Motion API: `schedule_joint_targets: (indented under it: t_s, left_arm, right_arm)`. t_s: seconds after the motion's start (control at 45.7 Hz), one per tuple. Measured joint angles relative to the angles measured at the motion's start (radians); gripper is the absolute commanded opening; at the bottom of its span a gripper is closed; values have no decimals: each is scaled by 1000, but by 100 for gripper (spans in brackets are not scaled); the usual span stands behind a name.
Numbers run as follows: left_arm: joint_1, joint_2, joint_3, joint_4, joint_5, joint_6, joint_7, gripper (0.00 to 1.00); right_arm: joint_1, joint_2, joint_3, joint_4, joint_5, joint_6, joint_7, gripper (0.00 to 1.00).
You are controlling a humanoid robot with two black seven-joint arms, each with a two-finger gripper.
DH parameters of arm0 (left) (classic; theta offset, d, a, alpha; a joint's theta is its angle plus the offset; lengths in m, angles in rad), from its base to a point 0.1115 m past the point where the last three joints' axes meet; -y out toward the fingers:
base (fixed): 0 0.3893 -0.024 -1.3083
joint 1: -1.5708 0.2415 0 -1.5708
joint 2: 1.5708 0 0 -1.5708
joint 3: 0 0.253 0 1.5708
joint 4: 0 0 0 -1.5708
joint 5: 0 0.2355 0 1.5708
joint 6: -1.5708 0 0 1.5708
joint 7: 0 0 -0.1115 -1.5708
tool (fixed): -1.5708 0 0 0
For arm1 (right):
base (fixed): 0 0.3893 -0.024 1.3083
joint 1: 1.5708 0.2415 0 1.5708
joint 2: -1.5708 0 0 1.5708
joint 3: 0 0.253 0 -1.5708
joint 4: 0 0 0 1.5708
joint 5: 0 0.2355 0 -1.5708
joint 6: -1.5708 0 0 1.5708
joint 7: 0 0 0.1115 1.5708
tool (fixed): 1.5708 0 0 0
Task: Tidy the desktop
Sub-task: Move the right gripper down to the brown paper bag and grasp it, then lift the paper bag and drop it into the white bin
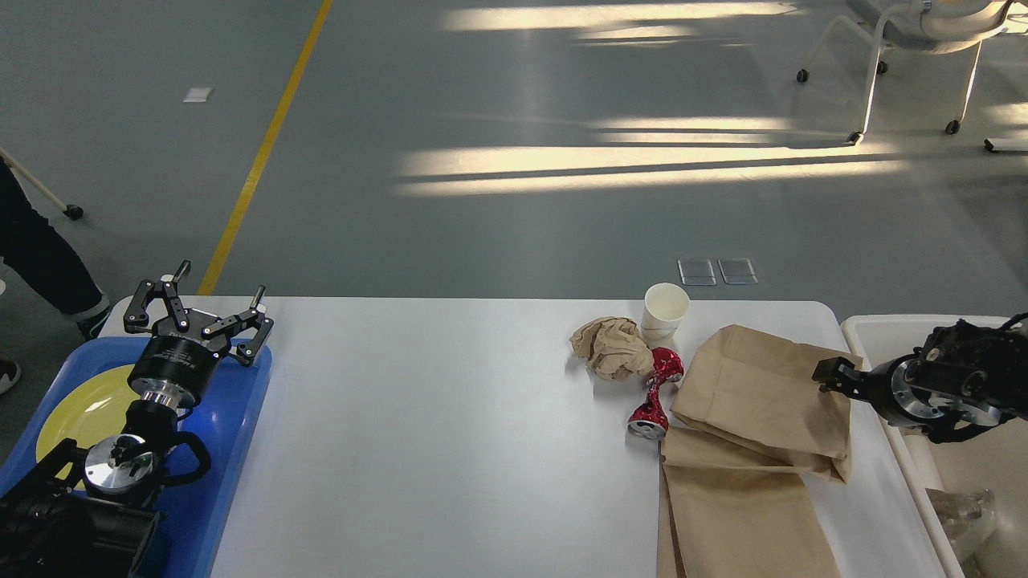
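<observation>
The white desktop (450, 433) carries litter on its right half: a crumpled brown paper ball (610, 347), a white paper cup (666, 311), a crushed red can (654, 395) and two flat brown paper bags, one (763, 393) lying over the other (739, 514). My right gripper (835, 376) comes in low from the right and its dark tip is at the upper bag's right edge; I cannot tell its fingers apart. My left gripper (197, 309) is open and empty, raised over the far edge of the blue tray (233, 449).
A yellow plate (80, 409) lies in the blue tray at the table's left end. A white bin (875, 329) stands off the right end with clear crumpled plastic (960, 514) inside. A person's leg (40, 257) is at far left, a chair (923, 48) at far right.
</observation>
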Motion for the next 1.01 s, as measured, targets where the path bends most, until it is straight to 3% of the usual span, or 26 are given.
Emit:
schedule_joint_targets:
  t_s: [0.153,0.263,0.35,0.482,0.679,1.007]
  left_arm:
    - [0,0,0,0,0,0,0,96]
    - [0,0,0,0,0,0,0,96]
    - [0,0,0,0,0,0,0,96]
    - [0,0,0,0,0,0,0,96]
    - [0,0,0,0,0,0,0,96]
    - [0,0,0,0,0,0,0,96]
  right_arm:
    - [-21,4,34,-7,1,-12,16,96]
    - [-27,5,47,-7,1,-15,16,81]
    - [-36,5,51,-8,1,-20,17,77]
    - [-46,5,51,-9,1,-29,17,39]
    - [-52,8,44,-6,1,-29,16,0]
    - [-17,-7,44,-15,2,-15,16,0]
